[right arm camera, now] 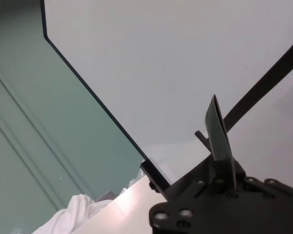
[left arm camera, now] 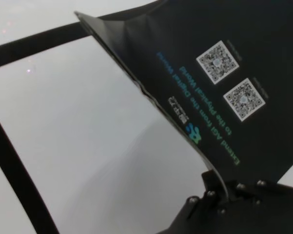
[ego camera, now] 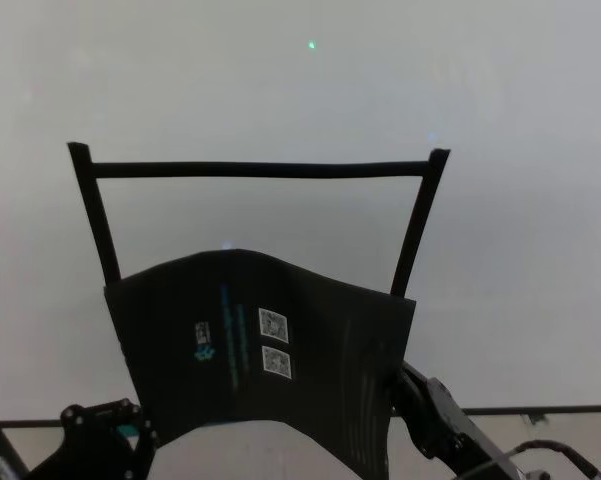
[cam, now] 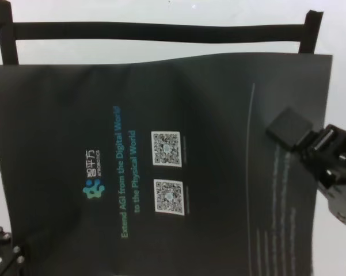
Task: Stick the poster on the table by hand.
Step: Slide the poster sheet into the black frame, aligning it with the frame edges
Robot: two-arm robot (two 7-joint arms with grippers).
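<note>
- The poster (ego camera: 270, 350) is off the surface (ego camera: 300, 100), held up between both arms with its printed side facing the robot; the teal text, the logo (cam: 93, 188) and the two QR codes (cam: 167, 196) read clearly in the chest view.
- The left gripper (left arm camera: 219, 192) is clamped on the poster's near left edge; the left wrist view shows the sheet's edge pinched between its fingers.
- The right gripper (right arm camera: 223, 173) is clamped on the poster's near right edge; in its wrist view the thin sheet stands edge-on out of the closed fingers.
- The sheet sags and bows in the middle, so it hangs curved rather than flat, with its far edge up over the marked area.
- The black tape frame (ego camera: 260, 170) on the surface shows its far bar and both side bars bare; the poster's far edge hides the near ends of those side bars in the head view.
- Done so far, judging from this: the poster is picked up and brought towards the frame, roughly squared to it.
- Left to do: lower it inside the tape frame, line its edges with the bars, lay it flat and press it down so that it sticks. None of the sheet looks attached yet.
- The bow in the sheet may trap a ridge unless one edge goes down first.
</note>
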